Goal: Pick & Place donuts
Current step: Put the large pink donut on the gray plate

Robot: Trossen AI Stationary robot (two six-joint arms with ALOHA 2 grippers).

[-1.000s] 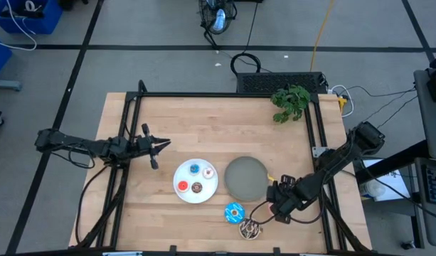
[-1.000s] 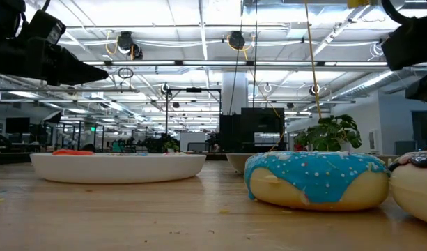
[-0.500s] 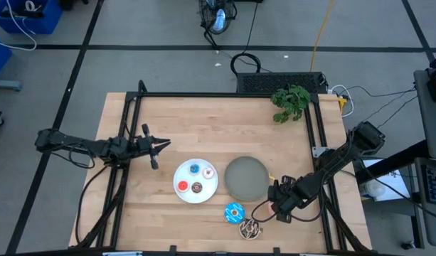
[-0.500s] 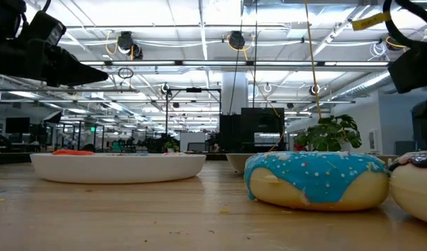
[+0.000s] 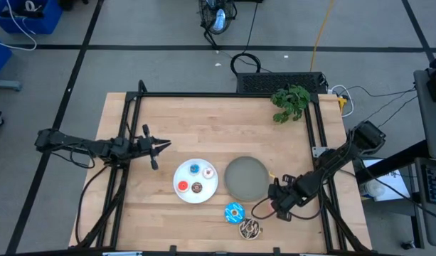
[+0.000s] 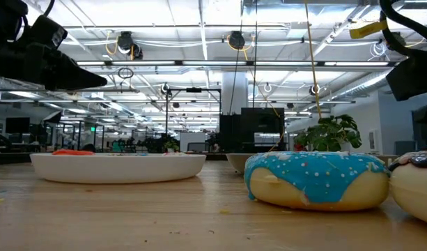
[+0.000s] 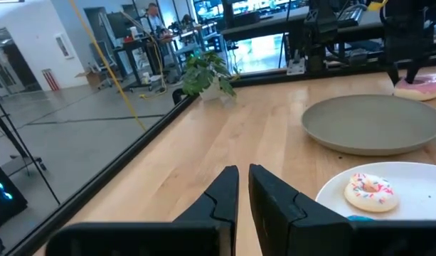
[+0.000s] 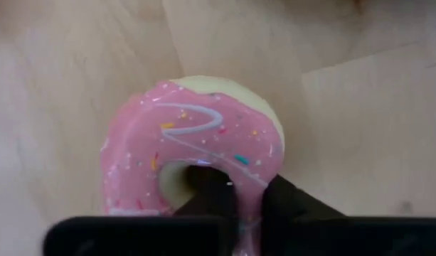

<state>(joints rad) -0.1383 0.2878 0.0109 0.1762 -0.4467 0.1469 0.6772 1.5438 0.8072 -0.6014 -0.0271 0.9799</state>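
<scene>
Four tiny donuts, blue [image 5: 195, 169], pale pink [image 5: 208, 173], red [image 5: 182, 185] and brown [image 5: 196, 188], lie on the white plate [image 5: 177, 178]. Near the front edge the blue-iced donut [image 5: 234, 211] and the chocolate sprinkled donut [image 5: 250, 228] lie flat on the table. The pink donut [image 8: 196, 135] lies just right of the grey plate [image 5: 245, 178], under my right gripper [image 5: 274, 194], which is shut on it. My left gripper [image 5: 163, 144] is shut on nothing and hovers left of the white plate. My right gripper pinches the pink donut's ring [image 8: 242, 167] between its two fingers. One finger [image 8: 207, 188] stands in the hole and the other [image 8: 292, 203] against the outer side. The fingers come from above, pointing down. The donut lies flat on the table.
A black rail frame [image 5: 318, 121] runs around the tabletop. A small green plant [image 5: 290, 102] stands at the far right corner. The grey plate holds nothing. Bare wood lies between the plates and the far edge.
My right arm has come down a little over the pink donut, as the low view shows at its upper right. The donuts and plates have stayed where they were.
</scene>
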